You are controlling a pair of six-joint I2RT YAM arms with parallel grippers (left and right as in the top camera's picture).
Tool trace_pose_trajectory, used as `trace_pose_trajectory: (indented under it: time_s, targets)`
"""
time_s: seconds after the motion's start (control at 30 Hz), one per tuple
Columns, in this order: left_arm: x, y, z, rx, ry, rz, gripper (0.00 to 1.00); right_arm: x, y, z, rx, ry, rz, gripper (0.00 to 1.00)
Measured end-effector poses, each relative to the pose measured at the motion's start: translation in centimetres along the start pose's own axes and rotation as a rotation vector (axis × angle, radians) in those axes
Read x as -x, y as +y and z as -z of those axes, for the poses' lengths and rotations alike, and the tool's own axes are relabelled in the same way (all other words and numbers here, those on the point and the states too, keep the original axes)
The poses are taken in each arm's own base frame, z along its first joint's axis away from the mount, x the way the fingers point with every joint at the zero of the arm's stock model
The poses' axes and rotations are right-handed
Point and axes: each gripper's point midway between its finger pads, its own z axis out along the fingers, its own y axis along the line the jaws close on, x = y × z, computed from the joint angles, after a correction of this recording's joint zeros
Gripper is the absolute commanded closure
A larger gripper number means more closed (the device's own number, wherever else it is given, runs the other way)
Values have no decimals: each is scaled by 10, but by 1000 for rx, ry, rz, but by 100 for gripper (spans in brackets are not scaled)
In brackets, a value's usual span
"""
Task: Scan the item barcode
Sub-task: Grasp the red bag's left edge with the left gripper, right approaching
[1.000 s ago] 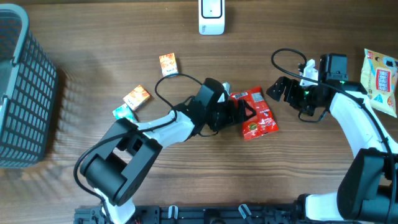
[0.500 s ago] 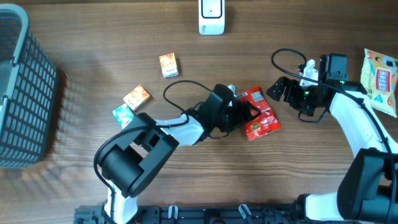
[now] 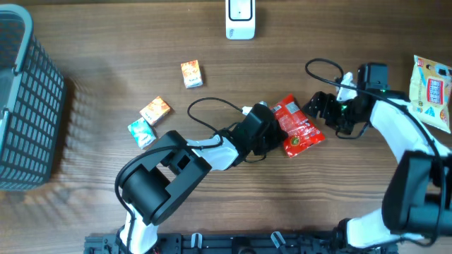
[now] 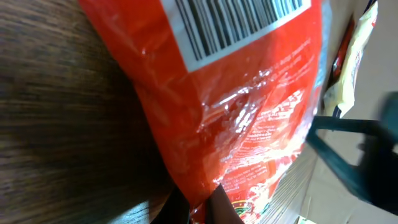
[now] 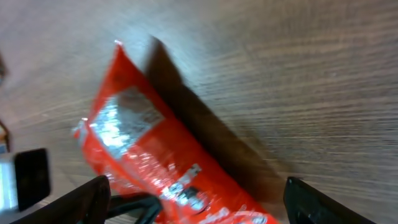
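A red snack packet [image 3: 301, 128] lies at the table's middle right. My left gripper [image 3: 280, 134] is shut on the packet's left edge. In the left wrist view the red film [image 4: 249, 118] is pinched between the fingertips [image 4: 224, 208], and its barcode [image 4: 236, 25] faces the camera. My right gripper [image 3: 319, 107] stands open just right of the packet's top end, not touching it. The right wrist view shows the packet [image 5: 155, 155] tilted over its shadow, between the wide-spread fingers [image 5: 317, 199]. A white scanner [image 3: 240, 18] stands at the far edge.
A grey mesh basket [image 3: 21, 106] fills the left side. Three small boxes [image 3: 191, 73] [image 3: 155, 110] [image 3: 140, 130] lie left of centre. A pale snack bag [image 3: 431, 81] sits at the right edge. Cables loop near both wrists.
My left gripper slid right and shut on the red packet's edge, pushing and turning the packet a little to the right. My right gripper shifted slightly toward the packet, still open.
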Motion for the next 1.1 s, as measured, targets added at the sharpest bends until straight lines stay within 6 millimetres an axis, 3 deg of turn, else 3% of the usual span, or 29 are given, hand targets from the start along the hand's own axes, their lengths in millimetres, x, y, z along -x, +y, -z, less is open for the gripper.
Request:
trace_pose_trajectory:
  time_s: [0.13,0.37,0.57,0.7,0.97,1.1]
  targets:
    - [-1,2,0,4,11,4,96,-7,-1,-12,28,52,2,10]
    - [4,10,11,-8,114,68,96,-11,14,-12,122,72,69,1]
    - [27,46,40,76,191,252,96,-13,27,-16,224,56,120,1]
    - [36,65,61,121,226,359,96,-31,31,-26,321,68,118,1]
    - [36,68,65,128,243,361,96,-45,59,-34,505,51,112,1]
    - [35,69,65,136,247,366,96,-55,84,-43,538,73,155,1]
